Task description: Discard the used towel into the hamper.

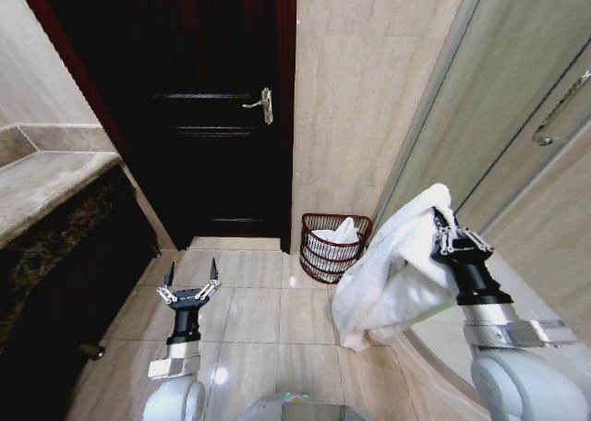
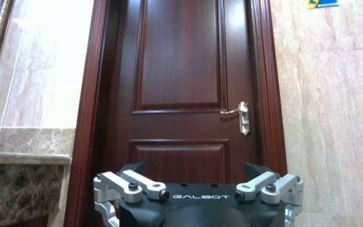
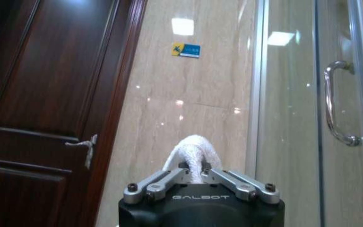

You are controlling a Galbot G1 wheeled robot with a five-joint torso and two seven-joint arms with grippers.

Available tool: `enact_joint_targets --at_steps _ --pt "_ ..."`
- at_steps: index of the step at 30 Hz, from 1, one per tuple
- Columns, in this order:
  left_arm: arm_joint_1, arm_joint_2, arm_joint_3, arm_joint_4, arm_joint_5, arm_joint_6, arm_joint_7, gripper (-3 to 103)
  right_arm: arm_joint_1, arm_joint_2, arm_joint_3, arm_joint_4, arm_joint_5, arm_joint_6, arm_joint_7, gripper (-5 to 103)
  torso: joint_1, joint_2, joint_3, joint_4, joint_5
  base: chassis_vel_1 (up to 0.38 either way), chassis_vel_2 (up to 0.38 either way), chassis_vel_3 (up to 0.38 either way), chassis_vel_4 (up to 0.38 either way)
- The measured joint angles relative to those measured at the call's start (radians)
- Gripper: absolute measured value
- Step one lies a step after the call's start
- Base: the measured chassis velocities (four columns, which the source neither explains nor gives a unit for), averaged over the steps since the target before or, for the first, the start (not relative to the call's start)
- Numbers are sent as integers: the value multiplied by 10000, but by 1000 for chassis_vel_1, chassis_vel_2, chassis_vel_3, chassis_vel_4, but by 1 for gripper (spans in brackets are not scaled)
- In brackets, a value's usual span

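Two grippers face the door: the right gripper (image 1: 450,229) clamps a white towel (image 1: 392,273), its lower folds hanging down beside the arm. Left gripper (image 1: 189,278) hangs spread and empty. Ahead, the hamper (image 1: 334,246) stands by the wall, seemingly holding white cloth.

The word GALBOT stands in pale letters on the black body of the left gripper (image 2: 197,176) and again on the black body of the right gripper (image 3: 194,166), and a small blue and yellow sticker (image 3: 186,49) on the wall is too small to read.
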Motion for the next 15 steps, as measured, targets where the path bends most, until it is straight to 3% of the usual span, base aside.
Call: enact_joint_targets --at_steps 15 --pt "-18 2 36 290 -103 -92 -132 100 158 -160 -49 -163 96 -91 15 2 285 677 394 -1 1 0 0 0 0"
